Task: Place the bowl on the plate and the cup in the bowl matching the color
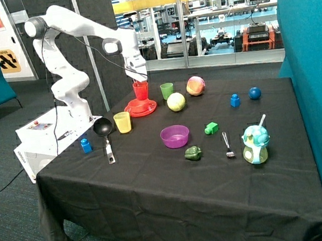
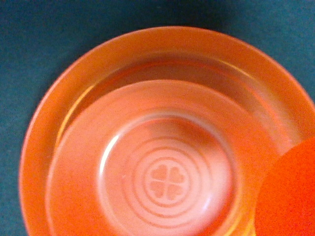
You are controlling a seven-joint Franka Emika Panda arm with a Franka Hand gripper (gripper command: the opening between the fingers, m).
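Red plastic is stacking up beside the yellow cup: the plate is lying flat on the black tablecloth, and the bowl is sitting inside it, its rim rising just above the plate's edge. Above the bowl, the gripper is hanging at the end of the white arm and pinching the cup by its rim, so the cup is hovering upright over the bowl; whether its base is touching the bowl cannot be told from the outside view.

In the wrist view, the bowl is filling most of the picture, showing concentric rings and a four-heart clover mark at its centre, with the plate ringing it and a curved slice of the red cup cutting in at one corner.

Beyond the plate, toward the windows, the green cup is standing near two balls, one yellow-green and one orange-pink. A black ladle is lying just past the yellow cup from the plate, and the purple bowl is sitting well apart from the plate, nearer the table's front.
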